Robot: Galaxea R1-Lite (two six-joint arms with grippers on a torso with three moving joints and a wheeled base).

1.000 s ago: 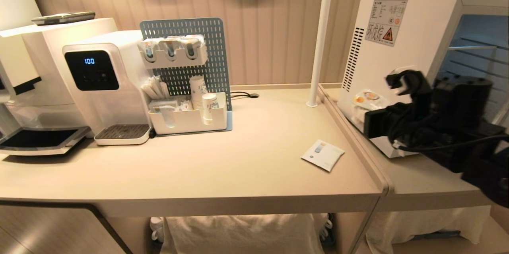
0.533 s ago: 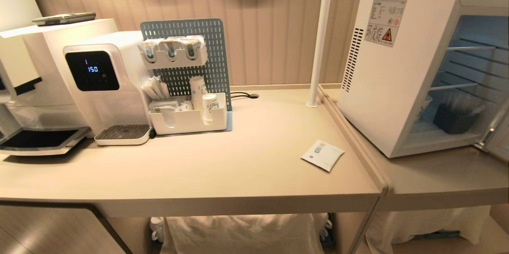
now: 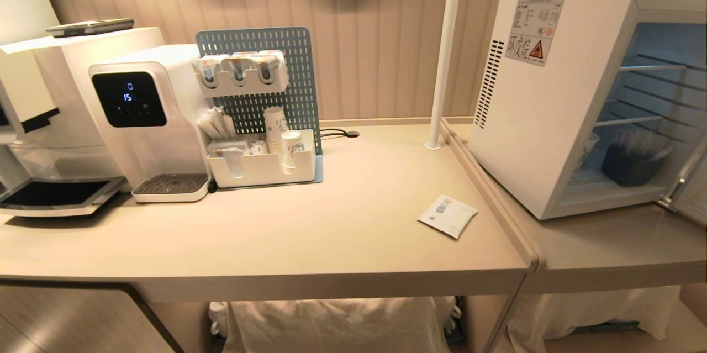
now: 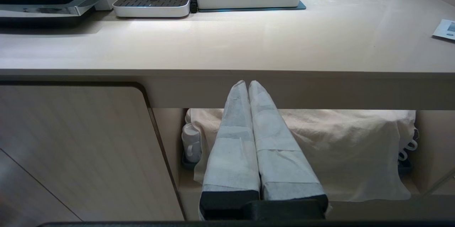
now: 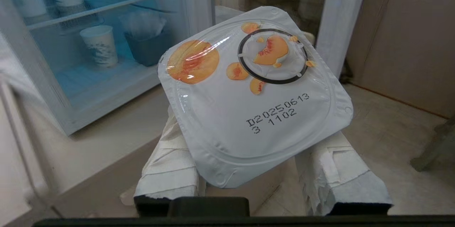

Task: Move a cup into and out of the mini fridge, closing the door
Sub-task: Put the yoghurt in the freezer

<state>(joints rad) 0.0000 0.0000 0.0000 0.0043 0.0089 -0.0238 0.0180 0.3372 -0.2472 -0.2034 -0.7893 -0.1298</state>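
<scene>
From the head, neither arm shows. The mini fridge (image 3: pixel 558 99) stands on the right-hand worktop (image 3: pixel 607 253) with its front open; wire shelves and a dark bin (image 3: pixel 629 165) sit inside. The door (image 3: pixel 690 198) is cut off at the frame's right edge, only a sliver showing. A small white packet (image 3: pixel 448 215) lies on the main worktop, well apart from the water dispenser (image 3: pixel 138 115) and the pegboard organiser (image 3: pixel 259 110). The cup is not visible here.

The left wrist view alone shows the left gripper (image 4: pixel 247 84), its wrapped fingers pressed together and empty, parked below the worktop's front edge.

The right wrist view alone shows the cup (image 5: pixel 254 95): the right gripper (image 5: pixel 259 170) holds it between its padded fingers, foil lid facing the camera, outside the open fridge. The cup's body is hidden under its lid. A paper cup (image 5: pixel 99 46) stands on the fridge floor.

A second ago the right arm and cup filled the head view in front of the fridge; now they are gone from it.
</scene>
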